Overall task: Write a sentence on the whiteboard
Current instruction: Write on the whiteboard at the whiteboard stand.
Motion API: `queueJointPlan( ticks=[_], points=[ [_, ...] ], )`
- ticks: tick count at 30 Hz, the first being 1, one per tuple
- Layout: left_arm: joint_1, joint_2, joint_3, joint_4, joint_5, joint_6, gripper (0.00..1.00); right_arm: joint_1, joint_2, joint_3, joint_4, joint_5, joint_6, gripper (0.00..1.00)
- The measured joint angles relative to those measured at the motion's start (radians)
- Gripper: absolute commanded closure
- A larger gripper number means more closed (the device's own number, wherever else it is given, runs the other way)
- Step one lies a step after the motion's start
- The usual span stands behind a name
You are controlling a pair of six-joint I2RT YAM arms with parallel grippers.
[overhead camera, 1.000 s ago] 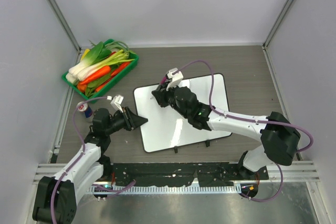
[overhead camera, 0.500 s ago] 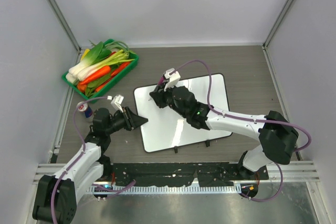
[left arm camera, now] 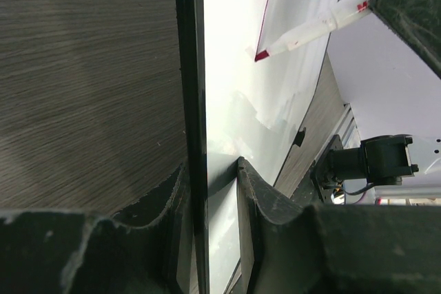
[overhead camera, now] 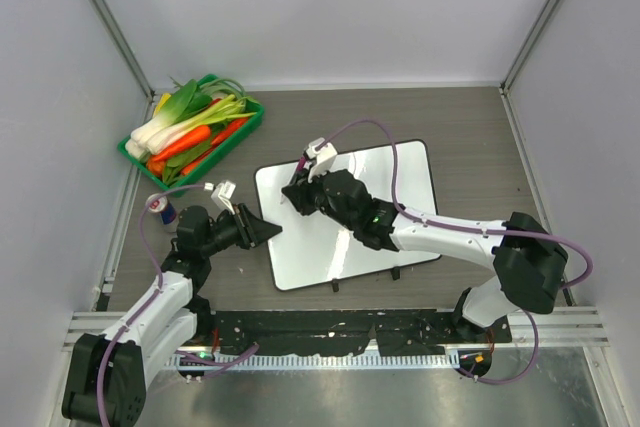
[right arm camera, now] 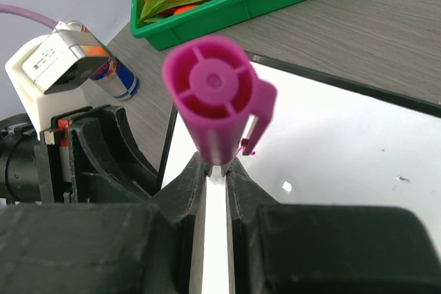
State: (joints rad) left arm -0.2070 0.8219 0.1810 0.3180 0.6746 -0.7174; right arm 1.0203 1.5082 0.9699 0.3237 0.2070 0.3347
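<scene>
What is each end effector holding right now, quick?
The left end effector is closed on the whiteboard's edge.
The right end effector is closed on the magenta marker.

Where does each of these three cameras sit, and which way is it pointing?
Top external: overhead, near side, looking down at the table; left arm and right arm show.
Left wrist: on the left arm, looking along the whiteboard edge; left end effector clamps its frame.
Right wrist: on the right arm, looking down the marker; right end effector grips it.
Shared: both wrist views show the marker and whiteboard.
</scene>
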Motion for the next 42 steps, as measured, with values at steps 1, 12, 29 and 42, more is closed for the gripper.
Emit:
queueJointPlan(
  ticks=[1,12,29,42],
  points=[
    [0.0,0.0,0.0,0.0,0.0,0.0,1.0,0.002,0.0,-0.002,-0.003,0.0,0.0,0.99],
    [0.0,0.0,0.0,-0.001,0.0,0.0,1.0,0.012,-0.037,-0.055,-0.007,0.013,0.003,0.98],
    [0.0,0.0,0.0,-0.001,0.0,-0.001,1.0,0.012,-0.066,-0.064,-0.021,0.076,-0.008,0.98],
    [0.0,-0.002,0.0,-0.001,0.0,-0.003,1.0,0.01,-0.13,-0.063,-0.034,0.1,-0.018,0.99]
  ],
)
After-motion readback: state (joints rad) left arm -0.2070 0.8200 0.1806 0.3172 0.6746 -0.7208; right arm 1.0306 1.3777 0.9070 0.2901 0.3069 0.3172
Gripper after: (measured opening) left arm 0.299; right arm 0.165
